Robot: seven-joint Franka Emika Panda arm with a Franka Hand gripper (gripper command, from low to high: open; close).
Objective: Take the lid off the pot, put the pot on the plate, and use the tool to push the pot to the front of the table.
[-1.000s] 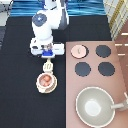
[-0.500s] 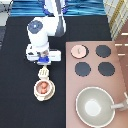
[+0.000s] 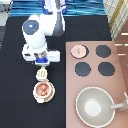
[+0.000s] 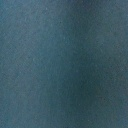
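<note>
The pot [image 3: 44, 90], with reddish pieces inside, sits on the cream plate [image 3: 36, 97] on the black table [image 3: 17, 105], in the lower left part of the exterior view. The cream tool [image 3: 42, 75] stands just above the pot, its head against the pot's upper edge. My gripper [image 3: 42, 64] is directly above the tool and shut on its handle. The lid [image 3: 78, 50] lies on the stove's top-left corner, apart from the pot. The wrist view is a plain blue-grey blur.
The pinkish-brown stove [image 3: 120, 75] fills the exterior view's right side, with black burners [image 3: 104, 51] beside the lid. A large grey sink basin with a tap sits at its bottom.
My gripper and the tool have moved toward the exterior view's bottom, and the pot on its plate has slid the same way ahead of the tool.
</note>
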